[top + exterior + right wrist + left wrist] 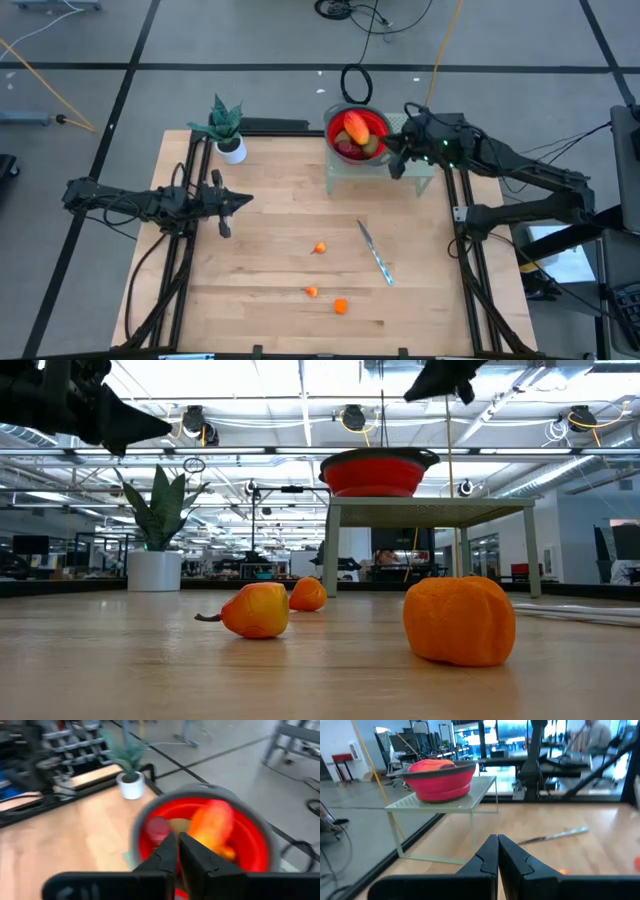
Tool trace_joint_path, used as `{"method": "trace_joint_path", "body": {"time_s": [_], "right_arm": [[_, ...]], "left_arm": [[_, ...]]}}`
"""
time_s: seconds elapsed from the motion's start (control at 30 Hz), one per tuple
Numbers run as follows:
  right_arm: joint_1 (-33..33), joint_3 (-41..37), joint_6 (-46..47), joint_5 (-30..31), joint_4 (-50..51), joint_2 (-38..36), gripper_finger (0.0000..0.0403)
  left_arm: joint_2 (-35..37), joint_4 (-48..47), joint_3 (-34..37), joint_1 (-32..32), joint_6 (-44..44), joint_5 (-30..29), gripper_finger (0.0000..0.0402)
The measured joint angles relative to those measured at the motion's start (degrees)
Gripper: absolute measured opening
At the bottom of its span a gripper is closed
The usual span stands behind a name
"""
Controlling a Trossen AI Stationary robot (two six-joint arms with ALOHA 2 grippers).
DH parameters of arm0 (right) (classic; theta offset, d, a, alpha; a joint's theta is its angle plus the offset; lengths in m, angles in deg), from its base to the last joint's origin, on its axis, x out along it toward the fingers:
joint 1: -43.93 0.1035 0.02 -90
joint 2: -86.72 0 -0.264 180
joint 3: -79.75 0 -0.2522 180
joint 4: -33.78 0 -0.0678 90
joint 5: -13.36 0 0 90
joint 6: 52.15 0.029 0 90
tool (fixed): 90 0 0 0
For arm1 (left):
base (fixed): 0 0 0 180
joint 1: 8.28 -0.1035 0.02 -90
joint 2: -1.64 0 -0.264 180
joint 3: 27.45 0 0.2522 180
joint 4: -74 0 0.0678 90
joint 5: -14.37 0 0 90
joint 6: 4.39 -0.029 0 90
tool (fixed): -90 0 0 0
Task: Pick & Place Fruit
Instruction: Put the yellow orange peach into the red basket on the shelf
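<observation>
Hovering beside bowl (358, 133), right gripper (396, 160) closed, seemingly empty; left gripper (228, 207) closed.

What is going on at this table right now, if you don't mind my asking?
The robot is collecting fruit into the red bowl on a small stand. The right gripper hovers beside the bowl, fingers shut and empty; several pieces already lie inside. Three small orange fruits and a knife remain on the table. The left gripper waits, shut.
</observation>
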Motion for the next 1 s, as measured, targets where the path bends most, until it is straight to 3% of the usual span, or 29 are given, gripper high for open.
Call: {"method": "trace_joint_path", "body": {"time_s": [0.27, 0.43, 0.5, 0.67, 1.0], "right_arm": [[9.6, 0.0, -0.2, 0.8, 0.0, -3.4, 0.0002], [14.9, 0.0, -0.3, 8.5, 3.7, -5.6, 0.0001], [16.2, -0.1, -0.7, 8.9, 6.3, -6.5, 0.0001], [17.6, -4.4, -3.1, 0.8, 5.8, -9.6, 0.0001], [17.6, -22.8, -2.8, -13.4, -12.2, -19.2, 0.0001]], "left_arm": [[0.0, 2.1, 0.0, 0.0, 7.1, 2.7, 0.0010], [0.0, 2.2, 0.0, 0.0, 7.8, 5.5, 0.0010], [0.0, 2.3, 0.0, 0.0, 7.7, 5.6, 0.0010], [0.0, 2.3, 0.0, 0.0, 7.6, 5.6, 0.0010], [0.0, 2.2, 0.0, 0.0, 7.5, 5.6, 0.0010]]}}
